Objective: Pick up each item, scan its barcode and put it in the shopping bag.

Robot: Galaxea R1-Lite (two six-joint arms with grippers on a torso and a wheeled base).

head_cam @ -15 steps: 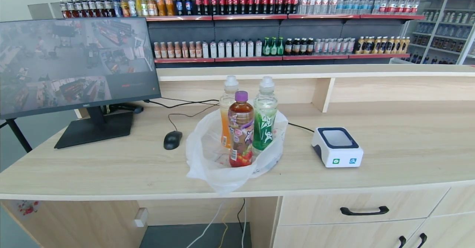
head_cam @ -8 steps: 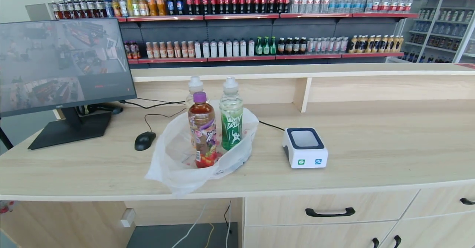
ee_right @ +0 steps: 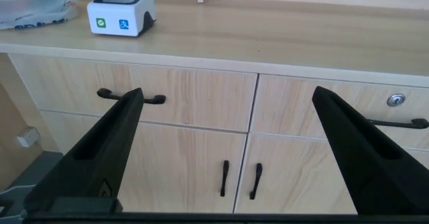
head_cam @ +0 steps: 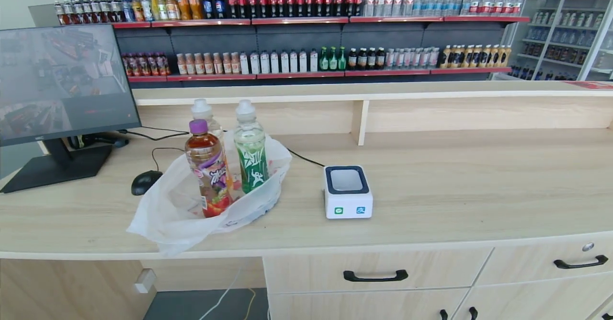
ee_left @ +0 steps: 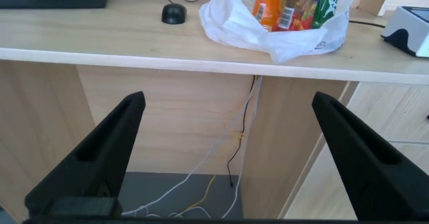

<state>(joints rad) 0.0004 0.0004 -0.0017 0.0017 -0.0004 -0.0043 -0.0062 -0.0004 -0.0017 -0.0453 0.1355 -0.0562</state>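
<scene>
Left pincer (ee_left: 228,98) and right pincer (ee_right: 228,91) hang released, low before the surface (head_cam: 455,186); mouse (head_cam: 145,182), monitor (head_cam: 57,80) and scanner (head_cam: 347,193) flank the shopping bag (head_cam: 163,214).

shopping bag (head_cam: 163,212): translucent white | tea bottle (head_cam: 210,174): purple cap, amber-brown drink, multicoloured label (red at its foot) | green bottle (head_cam: 251,154): white cap, white figure | scanner (head_cam: 348,195): white, dark-blue top frame | tabletop (head_cam: 455,186): pale wood grain

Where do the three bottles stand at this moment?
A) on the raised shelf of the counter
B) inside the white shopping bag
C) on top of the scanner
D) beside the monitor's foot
B: the purple-capped bottle, the green bottle and the third bottle stand upright inside the open shopping bag, left of the scanner.
</scene>
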